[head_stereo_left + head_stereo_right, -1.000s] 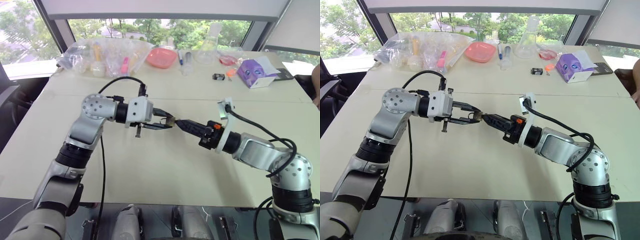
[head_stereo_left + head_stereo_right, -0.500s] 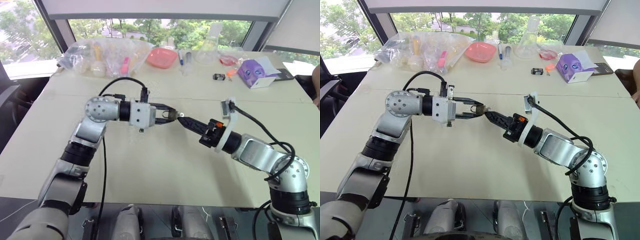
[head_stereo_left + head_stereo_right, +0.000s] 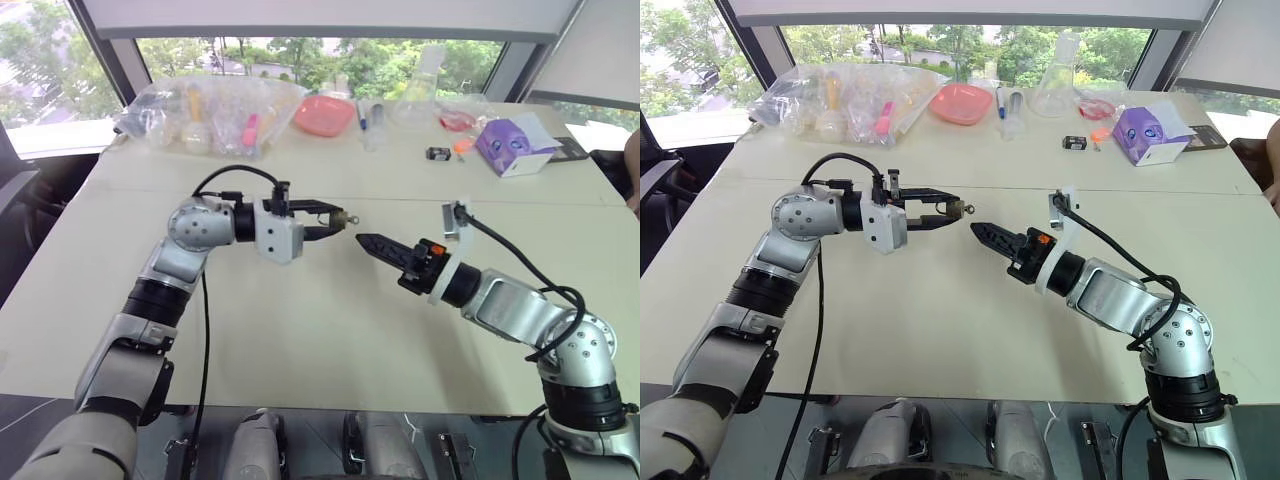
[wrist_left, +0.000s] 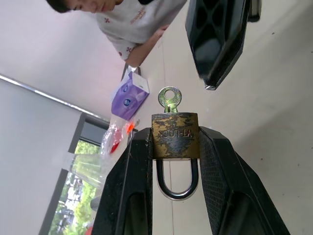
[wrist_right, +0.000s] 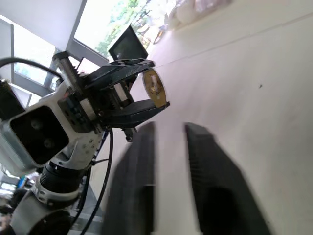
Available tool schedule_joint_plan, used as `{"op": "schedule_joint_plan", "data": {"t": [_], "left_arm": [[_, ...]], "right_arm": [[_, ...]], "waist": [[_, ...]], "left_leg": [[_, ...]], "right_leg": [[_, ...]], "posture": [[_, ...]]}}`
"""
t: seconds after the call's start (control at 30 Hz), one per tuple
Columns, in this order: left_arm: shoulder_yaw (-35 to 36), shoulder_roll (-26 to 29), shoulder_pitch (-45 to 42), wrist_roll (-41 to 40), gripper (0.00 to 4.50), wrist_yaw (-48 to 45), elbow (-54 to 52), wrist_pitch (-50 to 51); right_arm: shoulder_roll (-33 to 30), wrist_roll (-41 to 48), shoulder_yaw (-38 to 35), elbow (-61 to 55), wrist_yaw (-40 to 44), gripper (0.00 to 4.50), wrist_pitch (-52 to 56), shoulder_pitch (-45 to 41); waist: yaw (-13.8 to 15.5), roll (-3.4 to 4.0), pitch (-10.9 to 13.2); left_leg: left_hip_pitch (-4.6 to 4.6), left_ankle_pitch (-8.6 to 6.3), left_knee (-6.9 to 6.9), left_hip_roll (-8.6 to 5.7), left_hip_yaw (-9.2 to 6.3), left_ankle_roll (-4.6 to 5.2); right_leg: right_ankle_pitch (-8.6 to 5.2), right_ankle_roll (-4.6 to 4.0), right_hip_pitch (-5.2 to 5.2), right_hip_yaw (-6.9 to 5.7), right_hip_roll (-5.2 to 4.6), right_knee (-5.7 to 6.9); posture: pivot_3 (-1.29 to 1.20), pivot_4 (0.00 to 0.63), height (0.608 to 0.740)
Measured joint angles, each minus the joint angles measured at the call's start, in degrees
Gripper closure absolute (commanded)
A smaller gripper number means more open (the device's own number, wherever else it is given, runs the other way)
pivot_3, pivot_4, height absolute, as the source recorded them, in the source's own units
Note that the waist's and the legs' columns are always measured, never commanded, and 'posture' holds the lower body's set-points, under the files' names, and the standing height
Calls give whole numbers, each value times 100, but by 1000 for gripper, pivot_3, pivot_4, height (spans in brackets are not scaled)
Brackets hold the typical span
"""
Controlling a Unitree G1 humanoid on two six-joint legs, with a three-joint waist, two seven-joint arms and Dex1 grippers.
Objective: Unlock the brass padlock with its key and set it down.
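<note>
Tabletop [image 3: 330,340] bare beneath brass padlock [image 4: 174,136].

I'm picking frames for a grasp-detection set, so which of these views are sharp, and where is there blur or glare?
Left wrist view: brass padlock and key crisp between the left gripper's fingers; the background is soft. Right wrist view: the right gripper's own fingers are smeared with blur, the padlock beyond sharper. Eye views: bright windows glare behind an evenly lit table.
</note>
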Motion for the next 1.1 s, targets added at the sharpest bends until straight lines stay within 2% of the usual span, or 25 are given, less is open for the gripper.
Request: {"op": "schedule_joint_plan", "data": {"t": [0.07,0.1,0.7,0.8,0.97,1.1], "left_arm": [[0,1,0,-26,3777,-4,-4,7],[-1,1,0,-30,3777,-6,-17,12],[-216,71,216,-157,3777,-125,-377,44],[-217,71,217,-164,3777,-124,-378,79],[-216,71,217,-179,3777,-124,-379,106],[-217,71,218,-183,3777,-124,-394,107]], "right_arm": [[-43,-129,0,0,163,1077,0,0],[-48,-197,0,0,235,925,0,0],[-36,-401,20,24,376,925,15,-105],[-20,-402,33,24,376,1751,40,-114],[4,-401,37,24,376,4377,79,-115],[23,-369,37,25,365,4446,104,-114]], "waist": [[-5,0,0],[-7,0,0],[0,0,0],[0,0,0],[1,0,0],[0,0,0]], "left_leg": [[0,0,0,0,1,0],[0,0,0,0,1,0],[0,1,1,0,2,-1],[0,1,1,0,2,-1],[0,1,1,0,2,-1],[0,1,1,0,2,-1]], "right_leg": [[0,0,0,0,0,0],[0,0,0,0,0,0],[0,1,0,0,0,0],[0,1,0,0,0,0],[0,1,0,0,0,0],[1,1,0,0,0,0]], "posture": [[0,150,740],[0,150,740],[0,150,740],[0,150,740],[0,150,740],[0,150,740]]}}
